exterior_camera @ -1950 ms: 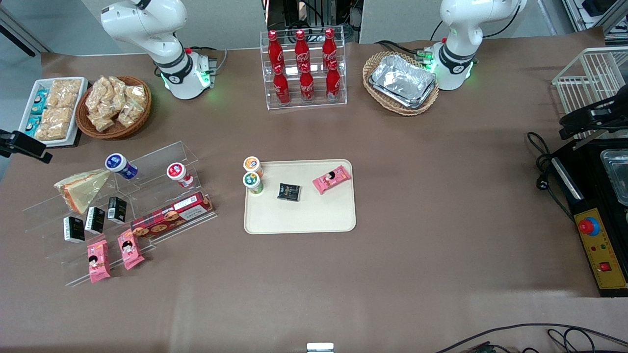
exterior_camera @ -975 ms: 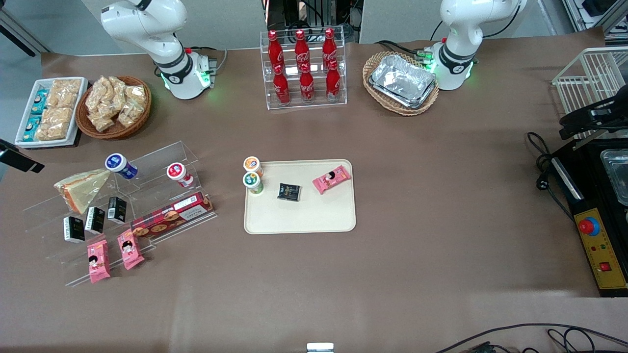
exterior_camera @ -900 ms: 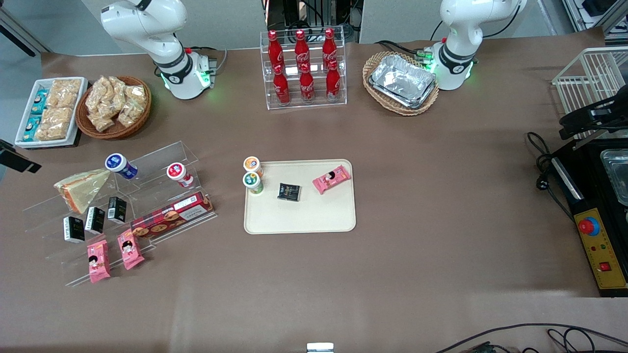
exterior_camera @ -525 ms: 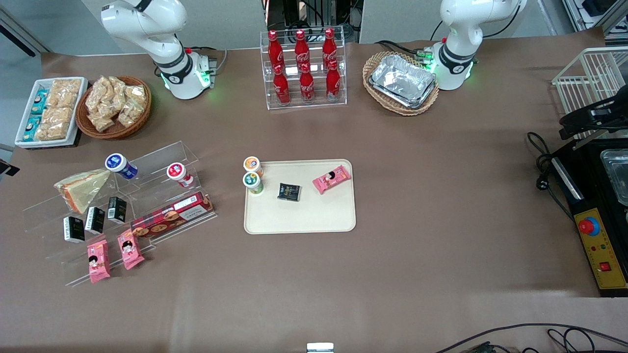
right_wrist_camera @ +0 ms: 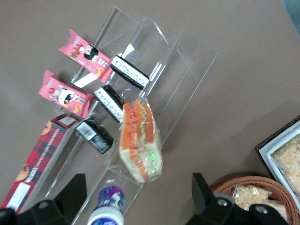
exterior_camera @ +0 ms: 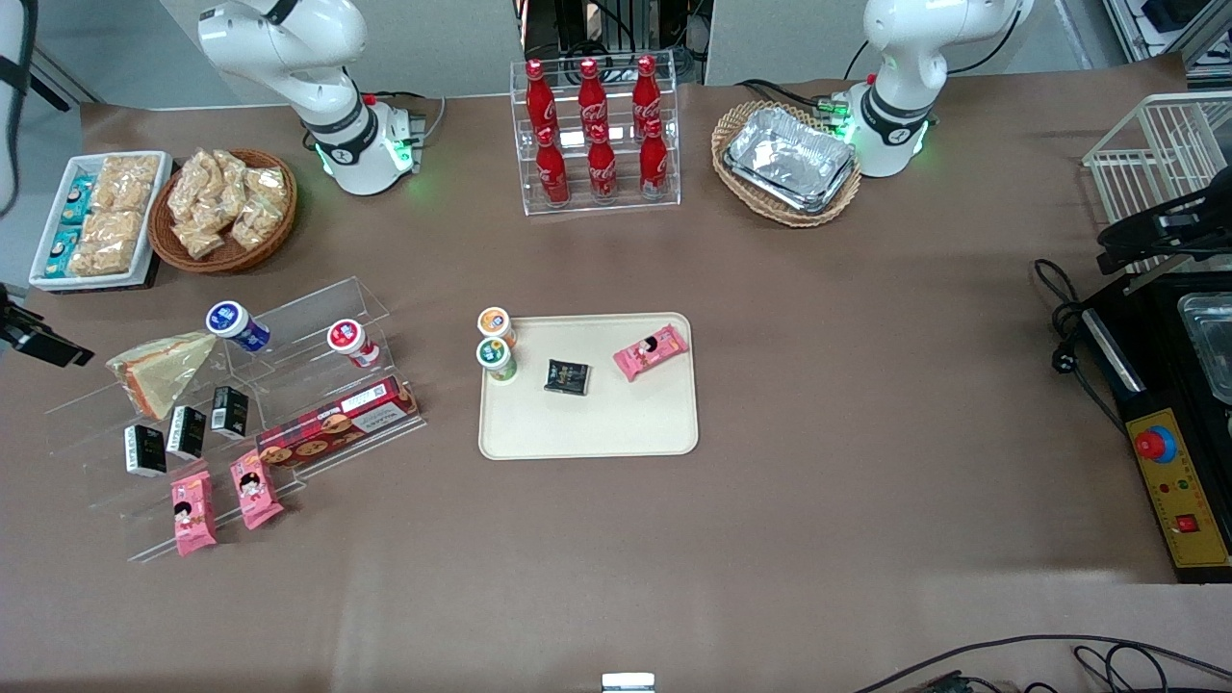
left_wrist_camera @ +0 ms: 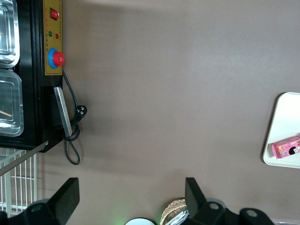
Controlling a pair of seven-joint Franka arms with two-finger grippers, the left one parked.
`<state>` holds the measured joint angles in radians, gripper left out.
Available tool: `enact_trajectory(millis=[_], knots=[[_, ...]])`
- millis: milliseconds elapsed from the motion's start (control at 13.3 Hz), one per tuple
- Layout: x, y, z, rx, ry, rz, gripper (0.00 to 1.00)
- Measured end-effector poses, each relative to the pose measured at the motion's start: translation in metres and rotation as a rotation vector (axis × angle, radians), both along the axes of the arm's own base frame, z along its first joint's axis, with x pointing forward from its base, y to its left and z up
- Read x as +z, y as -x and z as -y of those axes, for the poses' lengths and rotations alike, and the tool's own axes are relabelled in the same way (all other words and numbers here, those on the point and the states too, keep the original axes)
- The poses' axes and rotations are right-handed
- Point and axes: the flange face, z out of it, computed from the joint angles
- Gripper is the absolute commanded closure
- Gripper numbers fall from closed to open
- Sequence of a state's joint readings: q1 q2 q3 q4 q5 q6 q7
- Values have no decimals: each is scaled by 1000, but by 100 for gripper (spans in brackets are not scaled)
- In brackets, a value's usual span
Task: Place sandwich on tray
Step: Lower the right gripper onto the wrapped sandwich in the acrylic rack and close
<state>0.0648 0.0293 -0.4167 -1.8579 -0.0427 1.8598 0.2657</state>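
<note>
The end effector (right_wrist_camera: 136, 204) hangs with its fingers spread wide and empty, directly above the plastic-wrapped triangular sandwich of pale bread and pink-orange filling (right_wrist_camera: 139, 141). The sandwich lies on a clear acrylic tiered stand (right_wrist_camera: 176, 70), its long axis running through the gap between the fingers, and the cream-beige rectangular tray (exterior_camera: 587, 423) sits well apart.

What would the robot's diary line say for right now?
phase: approach | gripper: open, above sandwich | sandwich: on clear stepped stand, not grasped | tray: awaiting sandwich

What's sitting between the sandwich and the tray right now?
In the front view, between the sandwich and the tray stand the clear acrylic riser's steps with a red-capped cup and a red cookie box. The gripper hovers above the sandwich.
</note>
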Motion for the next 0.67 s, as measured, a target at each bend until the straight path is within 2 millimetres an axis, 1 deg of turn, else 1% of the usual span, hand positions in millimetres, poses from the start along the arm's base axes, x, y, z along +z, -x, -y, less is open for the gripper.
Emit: enact_trajectory(millis=[225, 375, 525, 675], knots=[[-52, 14, 15, 17, 3, 16, 0], [-74, 21, 18, 13, -6, 31, 0], [-84, 23, 15, 4, -22, 40, 0], [-82, 22, 14, 0, -29, 52, 0]])
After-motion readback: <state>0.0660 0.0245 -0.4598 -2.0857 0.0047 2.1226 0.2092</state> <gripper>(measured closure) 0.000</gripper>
